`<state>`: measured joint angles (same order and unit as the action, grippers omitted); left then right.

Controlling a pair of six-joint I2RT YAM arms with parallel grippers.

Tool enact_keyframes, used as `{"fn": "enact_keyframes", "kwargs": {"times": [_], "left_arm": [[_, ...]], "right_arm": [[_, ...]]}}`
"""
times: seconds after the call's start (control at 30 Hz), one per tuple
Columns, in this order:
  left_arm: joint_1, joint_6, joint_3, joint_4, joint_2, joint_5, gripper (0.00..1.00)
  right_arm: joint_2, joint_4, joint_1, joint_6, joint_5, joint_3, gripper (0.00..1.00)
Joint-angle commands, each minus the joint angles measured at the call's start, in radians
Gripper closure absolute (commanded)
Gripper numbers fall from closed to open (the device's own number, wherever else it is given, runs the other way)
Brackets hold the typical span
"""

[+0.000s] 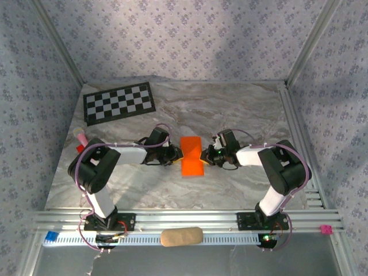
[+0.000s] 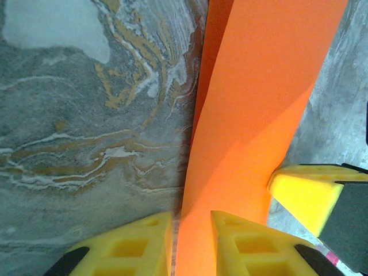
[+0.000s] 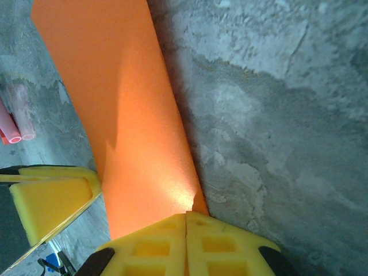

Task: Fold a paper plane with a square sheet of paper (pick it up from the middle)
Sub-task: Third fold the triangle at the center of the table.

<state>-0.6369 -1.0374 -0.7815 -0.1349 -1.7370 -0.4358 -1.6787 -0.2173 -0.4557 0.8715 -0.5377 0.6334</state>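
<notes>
Thin bright orange paper sheet (image 1: 192,156) sits mid tabletop (image 1: 247,109) (grey marble pattern), creased into a narrower rectangle and bowed, directly between the two arms. Right gripper (image 3: 187,217): jaws pressed together, clamped on one edge of the sheet. Left gripper (image 2: 191,218): jaws a little apart, the opposite edge running through the gap. The grippers face each other close across the paper. Black-and-white checkerboard sheet (image 1: 119,102) lies far left; small pink and red object (image 1: 81,140) sits at the left edge, well apart.
</notes>
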Motion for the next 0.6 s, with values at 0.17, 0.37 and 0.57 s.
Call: {"fn": "enact_keyframes", "kwargs": {"times": [0.17, 0.37, 0.57], "left_arm": [[-0.01, 0.017, -0.017, -0.015, -0.033, -0.041, 0.76], [-0.014, 0.011, -0.017, -0.029, -0.039, -0.05, 0.77], [-0.014, 0.007, -0.018, -0.034, -0.025, -0.041, 0.81]], "right_arm": [[-0.022, 0.099, 0.006, -0.018, 0.07, -0.018, 0.92], [-0.021, 0.1, 0.006, -0.017, 0.07, -0.016, 0.92], [-0.02, 0.101, 0.006, -0.017, 0.07, -0.014, 0.92]]}}
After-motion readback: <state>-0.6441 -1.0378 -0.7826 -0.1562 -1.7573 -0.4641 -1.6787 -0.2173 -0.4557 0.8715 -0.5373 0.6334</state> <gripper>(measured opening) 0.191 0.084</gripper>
